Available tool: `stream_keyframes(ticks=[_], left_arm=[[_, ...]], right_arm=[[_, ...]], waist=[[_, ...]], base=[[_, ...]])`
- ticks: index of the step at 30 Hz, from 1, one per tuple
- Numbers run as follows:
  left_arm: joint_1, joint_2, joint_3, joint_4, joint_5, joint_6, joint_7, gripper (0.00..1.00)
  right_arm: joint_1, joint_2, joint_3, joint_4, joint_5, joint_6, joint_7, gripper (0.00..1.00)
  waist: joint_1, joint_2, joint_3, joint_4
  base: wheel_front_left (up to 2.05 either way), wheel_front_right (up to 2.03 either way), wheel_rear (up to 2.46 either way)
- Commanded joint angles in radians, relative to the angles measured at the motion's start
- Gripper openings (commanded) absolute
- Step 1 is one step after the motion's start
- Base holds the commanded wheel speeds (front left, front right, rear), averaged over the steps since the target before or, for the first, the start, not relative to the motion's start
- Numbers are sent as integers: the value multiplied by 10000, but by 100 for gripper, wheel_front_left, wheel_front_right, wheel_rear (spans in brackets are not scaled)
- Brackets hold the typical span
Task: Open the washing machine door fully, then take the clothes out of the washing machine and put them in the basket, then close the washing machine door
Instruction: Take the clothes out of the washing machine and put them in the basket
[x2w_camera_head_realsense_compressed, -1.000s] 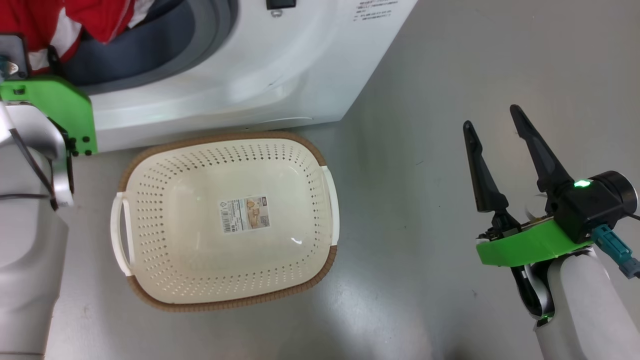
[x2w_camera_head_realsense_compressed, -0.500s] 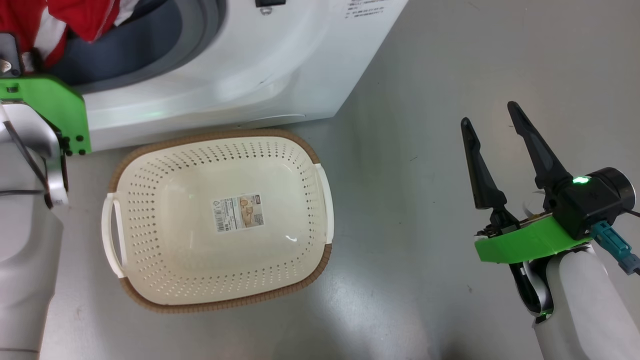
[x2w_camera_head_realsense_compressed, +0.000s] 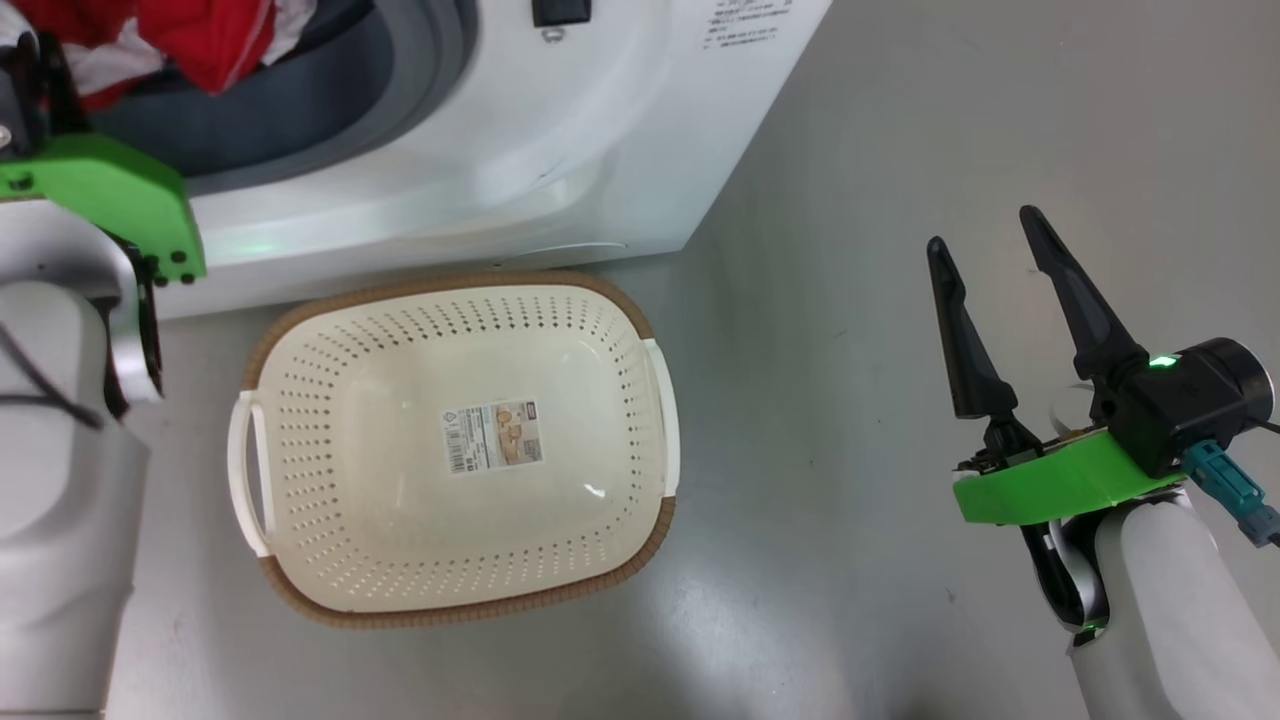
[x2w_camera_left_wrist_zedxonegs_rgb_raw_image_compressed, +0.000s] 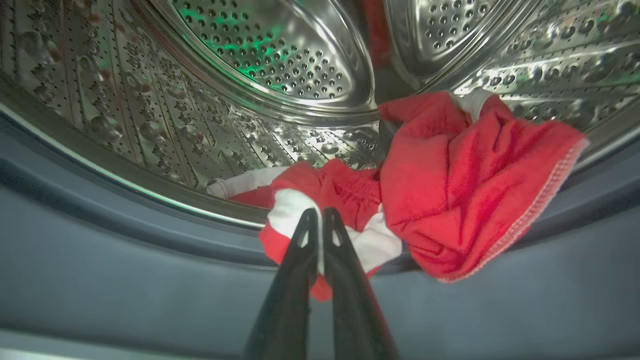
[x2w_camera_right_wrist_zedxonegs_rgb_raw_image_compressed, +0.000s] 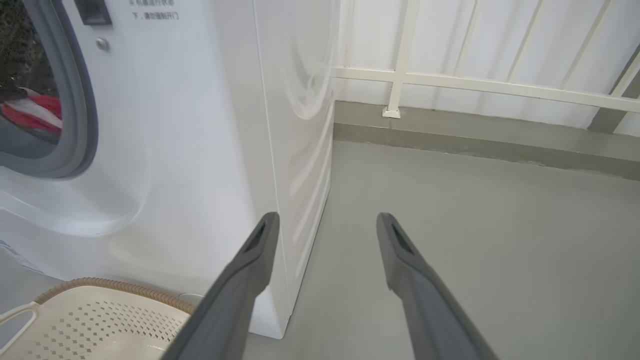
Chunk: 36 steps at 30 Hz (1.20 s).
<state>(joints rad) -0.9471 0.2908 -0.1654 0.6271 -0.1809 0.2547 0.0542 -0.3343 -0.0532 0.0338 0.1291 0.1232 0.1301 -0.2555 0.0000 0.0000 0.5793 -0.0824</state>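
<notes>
Inside the washing machine (x2w_camera_head_realsense_compressed: 480, 130), red and white clothes (x2w_camera_left_wrist_zedxonegs_rgb_raw_image_compressed: 450, 175) lie at the front of the steel drum (x2w_camera_left_wrist_zedxonegs_rgb_raw_image_compressed: 270, 60) and spill over the grey gasket (x2w_camera_left_wrist_zedxonegs_rgb_raw_image_compressed: 125, 280). My left gripper (x2w_camera_left_wrist_zedxonegs_rgb_raw_image_compressed: 316, 216) is shut on a red and white fold of the clothes at the drum's lip. The clothes (x2w_camera_head_realsense_compressed: 200, 40) also show at the opening in the head view, above my left wrist's green mount (x2w_camera_head_realsense_compressed: 100, 190). The cream basket (x2w_camera_head_realsense_compressed: 450, 282) stands on the floor before the machine, with only a label inside. My right gripper (x2w_camera_head_realsense_compressed: 982, 229) hangs open to the right, over bare floor. The washing machine door is out of view.
Grey floor (x2w_camera_head_realsense_compressed: 850, 400) stretches right of the machine and the basket. In the right wrist view, a white railing (x2w_camera_right_wrist_zedxonegs_rgb_raw_image_compressed: 450, 80) and a low kerb run behind the machine's right side. The basket's corner (x2w_camera_right_wrist_zedxonegs_rgb_raw_image_compressed: 100, 287) sits close to the machine's front.
My left gripper has closed from wide open onto the clothes at the drum's lip. The head camera has shifted slightly. The right arm holds its pose.
</notes>
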Motion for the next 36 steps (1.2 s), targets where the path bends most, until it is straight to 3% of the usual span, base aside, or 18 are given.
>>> stream_keyframes(ticks=[1, 15, 24, 36], left_arm=[[284, 369, 326, -408, -121, 20, -342, 0], [1820, -303, 355, -1068, -806, -307, -2390, 0], [2810, -427, 247, -1680, -968, -351, -2616, 0], [4799, -525, 142, -3468, -1403, -290, -2088, 0]], right_arm=[[70, 13, 137, -197, 50, 6, -63, 100], [324, 20, -43, -91, -165, 6, -63, 100], [506, 24, -28, 10, -208, 6, -63, 100], [1044, 28, -80, 244, -116, 6, -63, 100]], waist=[[0, 0, -114, 86], [0, 0, -886, 445], [0, 0, -1530, 485], [0, 0, -2899, 520]], base=[[0, 0, 0], [0, 0, 0], [0, 0, 0], [0, 0, 0]])
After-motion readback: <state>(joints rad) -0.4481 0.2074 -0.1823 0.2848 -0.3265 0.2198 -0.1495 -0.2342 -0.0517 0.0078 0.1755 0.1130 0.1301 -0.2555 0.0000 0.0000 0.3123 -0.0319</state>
